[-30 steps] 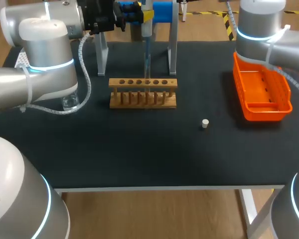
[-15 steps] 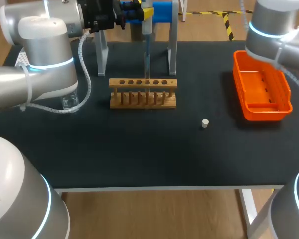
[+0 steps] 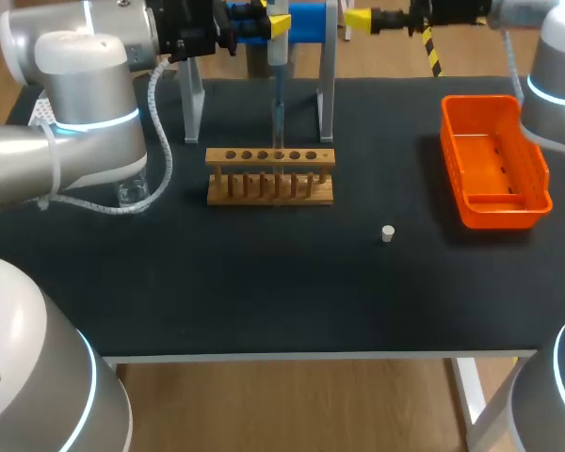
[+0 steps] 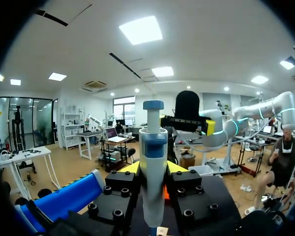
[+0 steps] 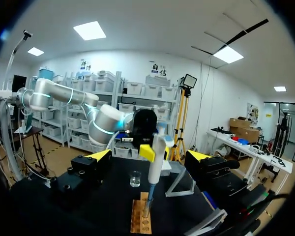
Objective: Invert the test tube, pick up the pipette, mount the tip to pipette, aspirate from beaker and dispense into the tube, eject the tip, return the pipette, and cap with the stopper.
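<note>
My left end effector (image 4: 152, 171) is clenched on the one pipette (image 4: 153, 142), tip down over the single test tube (image 3: 278, 124) in the six-hole rack (image 3: 270, 191); right end effector (image 3: 358, 17) released; one beaker (image 3: 132, 194), one orange tray (image 3: 452, 151), one stopper (image 3: 388, 234) on the tabletop (image 3: 264, 282).

The table (image 3: 264, 292) is black. A wooden rack (image 3: 270, 176) stands near its middle. A small white stopper (image 3: 387, 234) lies in front of the rack, a bit to the right. An orange tray (image 3: 495, 213) sits well to the right of the rack. A glass beaker (image 3: 132, 194) stands to the left of the rack. A metal stand (image 3: 326, 102) rises just behind the rack.
</note>
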`<state>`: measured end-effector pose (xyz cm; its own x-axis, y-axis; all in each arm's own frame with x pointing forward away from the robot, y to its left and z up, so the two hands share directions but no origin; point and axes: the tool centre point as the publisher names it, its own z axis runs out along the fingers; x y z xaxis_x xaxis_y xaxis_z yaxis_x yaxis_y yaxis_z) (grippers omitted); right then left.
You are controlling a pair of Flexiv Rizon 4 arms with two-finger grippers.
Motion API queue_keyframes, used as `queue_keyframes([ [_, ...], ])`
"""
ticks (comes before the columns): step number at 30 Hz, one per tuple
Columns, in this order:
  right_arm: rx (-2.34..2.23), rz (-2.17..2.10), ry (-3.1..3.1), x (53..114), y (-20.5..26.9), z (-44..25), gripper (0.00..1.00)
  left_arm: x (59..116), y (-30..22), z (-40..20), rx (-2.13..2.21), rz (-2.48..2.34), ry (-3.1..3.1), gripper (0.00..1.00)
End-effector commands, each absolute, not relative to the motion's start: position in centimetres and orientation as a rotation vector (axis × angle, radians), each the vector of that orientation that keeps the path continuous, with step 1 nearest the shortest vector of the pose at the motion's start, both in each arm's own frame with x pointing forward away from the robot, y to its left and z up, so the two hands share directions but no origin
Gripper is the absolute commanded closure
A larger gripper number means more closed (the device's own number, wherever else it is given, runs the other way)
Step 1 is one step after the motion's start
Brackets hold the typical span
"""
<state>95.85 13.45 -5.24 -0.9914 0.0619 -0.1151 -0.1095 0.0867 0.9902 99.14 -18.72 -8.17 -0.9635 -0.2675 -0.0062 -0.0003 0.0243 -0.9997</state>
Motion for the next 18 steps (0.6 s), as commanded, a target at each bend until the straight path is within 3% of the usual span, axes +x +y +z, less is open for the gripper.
queue_keyframes([
  [1, -0.068, 2.068, 2.191, 96.2, 13.0, -7.8, 0.00, 99.1, -18.7, -8.1, -0.282, -2.049, 2.101, 1.00],
  [18, -0.192, 2.164, 2.122, 97.8, 16.0, -18.2, 0.00, 99.1, -18.7, -8.1, -0.282, -2.049, 2.101, 1.00],
])
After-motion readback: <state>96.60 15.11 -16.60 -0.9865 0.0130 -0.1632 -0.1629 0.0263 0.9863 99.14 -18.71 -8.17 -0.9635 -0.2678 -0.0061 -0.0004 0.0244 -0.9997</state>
